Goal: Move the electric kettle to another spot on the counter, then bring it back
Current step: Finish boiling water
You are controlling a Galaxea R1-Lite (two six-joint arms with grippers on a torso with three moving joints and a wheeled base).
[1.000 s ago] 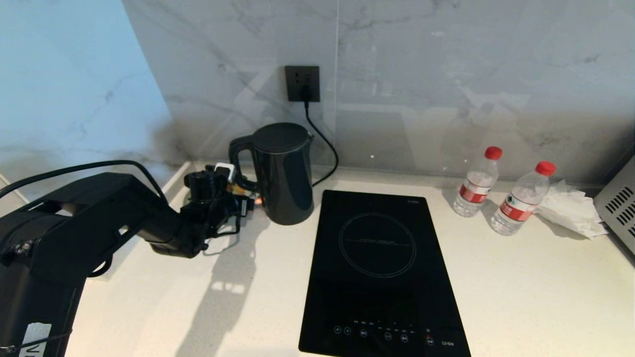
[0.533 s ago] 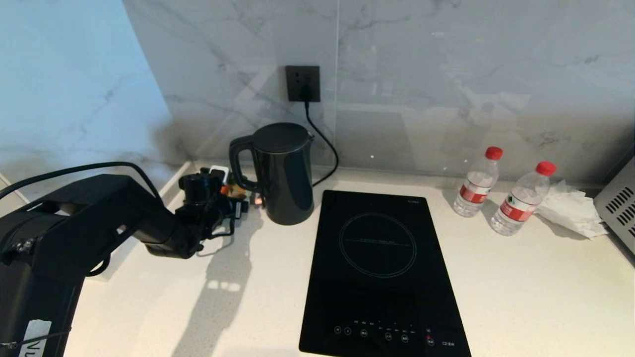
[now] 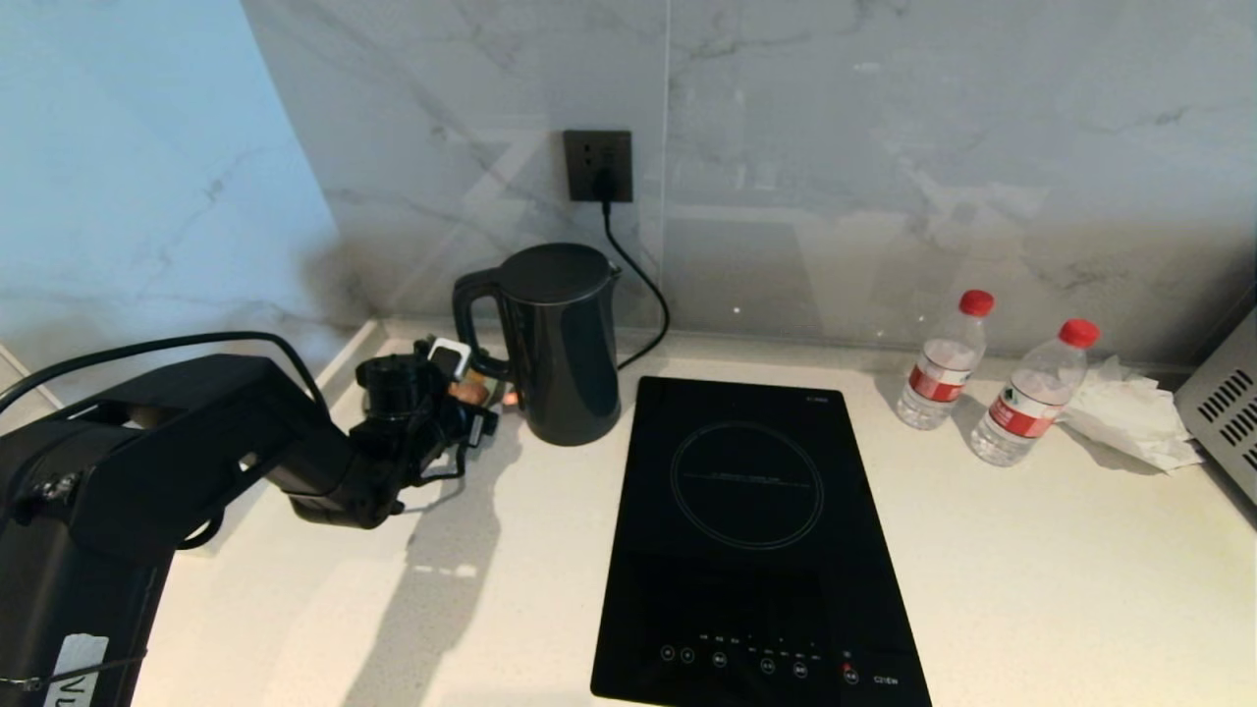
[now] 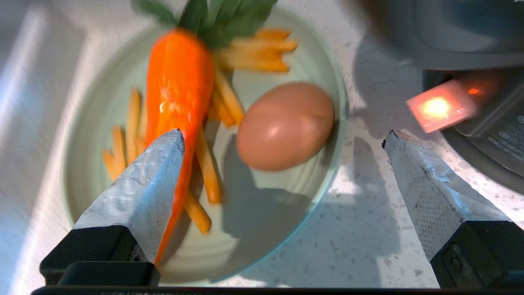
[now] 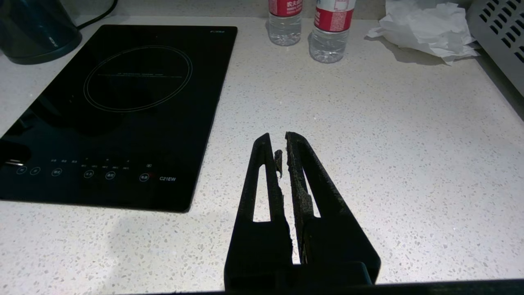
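The electric kettle (image 3: 562, 341) stands upright at the back of the bench (image 3: 1031, 579), handle toward the left gripper (image 3: 469, 393), whose fingers (image 4: 139, 192) gape wide and empty over a plate (image 4: 286, 221) (carrot and egg on it). Risks: a low approach clips the plate; the corded base drags. The right gripper (image 5: 282, 143) hangs closed, idle.

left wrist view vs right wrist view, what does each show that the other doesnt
Only the left wrist view: a pale green plate holding a carrot, an egg and fries, under the wide-open left gripper.

Only the right wrist view: the induction hob, two water bottles, crumpled tissue and the right gripper, jaws nearly together.

Both: the speckled counter and part of the electric kettle.
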